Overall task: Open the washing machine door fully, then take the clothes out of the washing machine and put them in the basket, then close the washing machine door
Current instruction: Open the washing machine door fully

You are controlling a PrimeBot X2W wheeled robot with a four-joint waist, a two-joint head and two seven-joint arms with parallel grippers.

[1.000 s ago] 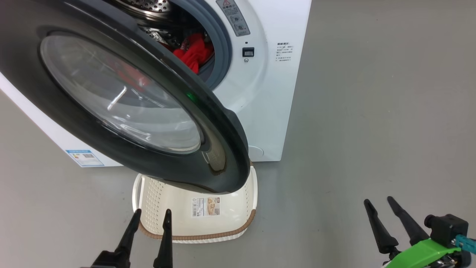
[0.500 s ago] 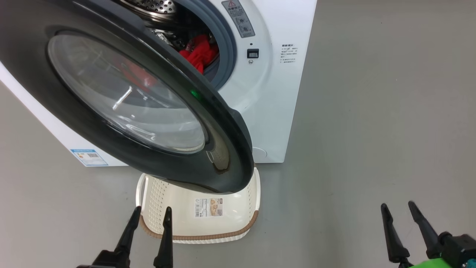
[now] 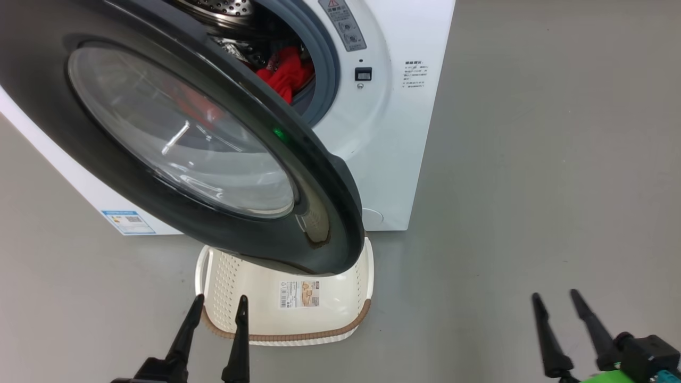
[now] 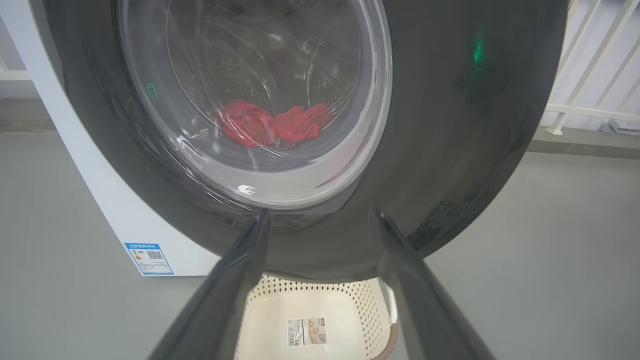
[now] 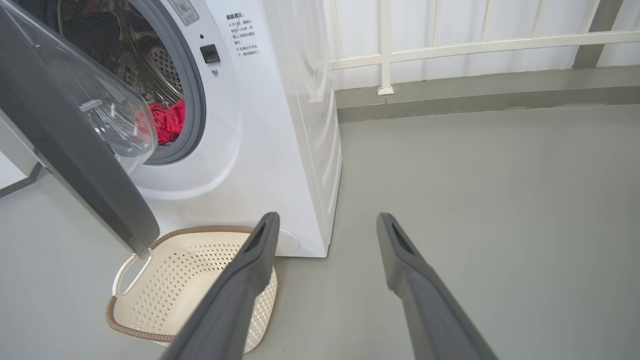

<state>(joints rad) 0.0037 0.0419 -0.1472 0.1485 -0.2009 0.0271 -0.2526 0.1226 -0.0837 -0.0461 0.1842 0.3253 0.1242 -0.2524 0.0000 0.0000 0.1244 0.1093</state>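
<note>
Head view: right gripper [image 3: 554, 293], parted, empty, slightly further left than before; left gripper [image 3: 221, 298], parted, empty, unmoved, basket [image 3: 287, 336] just beyond its tips.
Left wrist view: washing machine door [image 4: 450, 150] just ahead of the fingers; clothes [image 4: 272, 125] behind its glass, inside the washing machine [image 4: 145, 227].
Right wrist view: basket empty, ahead-left.

Glossy black all round the washing machine door [image 3: 330, 181], catching a green glint, and the window [image 3: 181, 138] in it is clear, smooth glass with bright streaks. Behind, upper middle of the frame, the drum [image 3: 213, 6] shines as perforated steel inside a matt grey rubber ring [image 3: 330, 64]. Soft red cloth there, the clothes [image 3: 284, 74], crumpled. The washing machine [image 3: 393, 149] casing is smooth white with a light sheen. Lower middle, the basket [image 3: 229, 287]: cream perforated plastic, brown woven-look rim, paper label [image 3: 299, 294]. The floor [image 3: 532, 159] is smooth matt grey.
</note>
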